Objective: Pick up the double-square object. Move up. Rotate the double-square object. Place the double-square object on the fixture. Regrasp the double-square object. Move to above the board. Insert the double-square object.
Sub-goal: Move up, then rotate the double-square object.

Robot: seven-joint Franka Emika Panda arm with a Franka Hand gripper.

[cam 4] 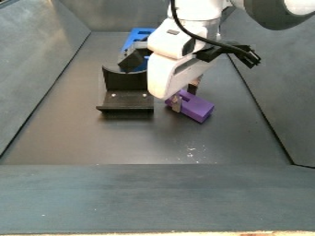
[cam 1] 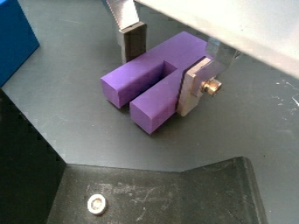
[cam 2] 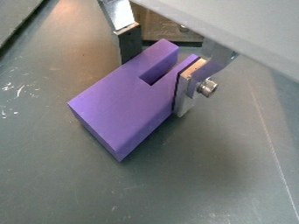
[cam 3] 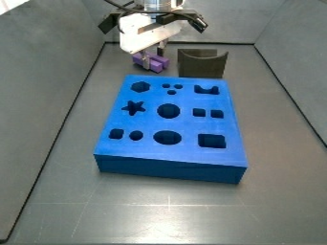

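The double-square object [cam 1: 152,83] comes last in size here, so first the board [cam 3: 173,129]: a large bright-blue slab lying flat on the dark floor in a side view, its top cut with dark holes, among them a star, circles, squares and a hexagon; in a side view [cam 4: 138,39] only its far corner shows behind the arm. Next the robot arm [cam 4: 197,18], white, reaching down from above to the floor between the board's far end and the back wall. Then the fixture [cam 3: 202,63], dark and matte, standing just beyond the board's far edge, seen in a side view [cam 4: 125,92] as a base plate with an upright back, and in a wrist view [cam 1: 176,192] as a dark speckled plate with a small silver washer [cam 1: 96,205] on it. The gripper [cam 1: 163,61] is low over the floor beside the fixture, jaws closed, one flat silver finger [cam 2: 193,86] lying against an outer side of the purple piece and the other finger [cam 1: 132,39] against the opposite side, so the piece is clamped. The double-square object rests flat on the floor, notch toward the fixture in both wrist views [cam 2: 135,105]; in both side views it lies under the gripper [cam 4: 193,108], near the fixture but apart from it, just off the board's far corner [cam 3: 155,63].
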